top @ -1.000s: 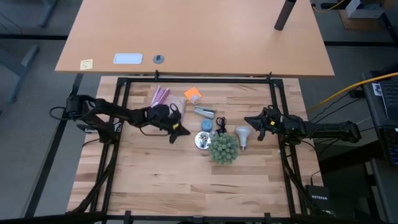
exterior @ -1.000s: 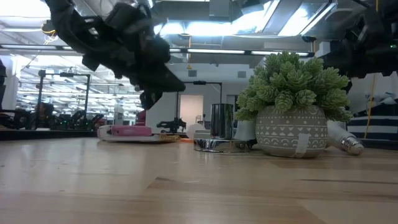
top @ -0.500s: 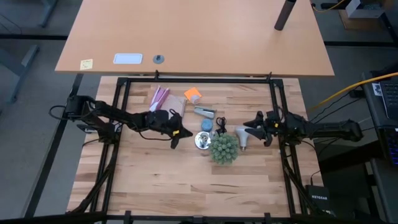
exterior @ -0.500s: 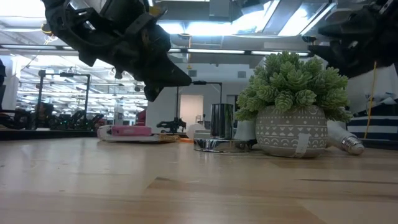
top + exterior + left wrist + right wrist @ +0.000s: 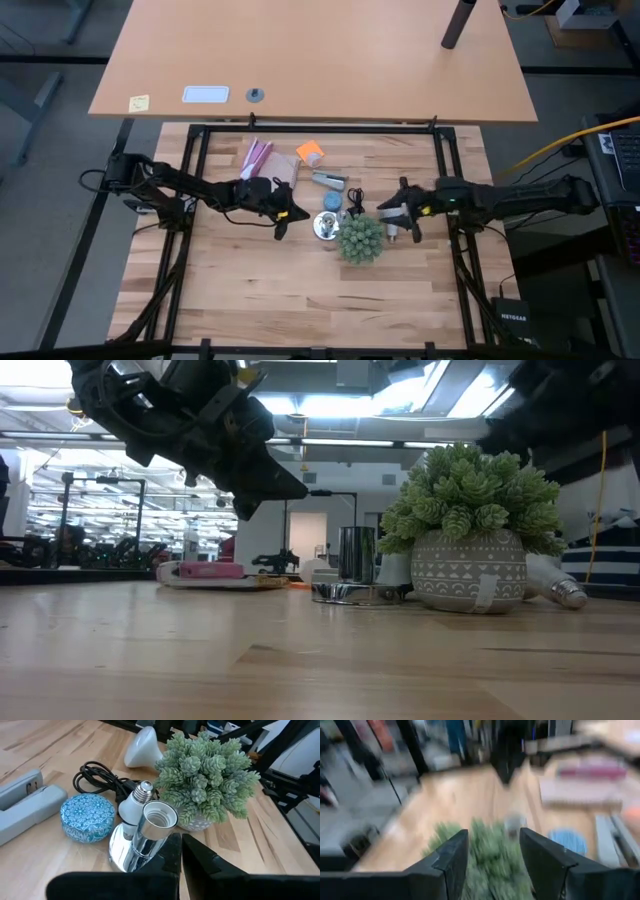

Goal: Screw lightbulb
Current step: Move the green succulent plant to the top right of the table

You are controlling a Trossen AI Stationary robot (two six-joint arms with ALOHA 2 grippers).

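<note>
The right gripper (image 5: 399,215), fingers spread and empty, hangs over the lightbulb (image 5: 390,222) lying on the slatted wooden table (image 5: 300,280) just right of the spiky plant (image 5: 360,239), its neck pointing nearward.

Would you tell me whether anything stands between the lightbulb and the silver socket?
Yes: the green potted plant sits between the lightbulb, under the right gripper, and the silver socket; a straight slide is likely blocked.
</note>
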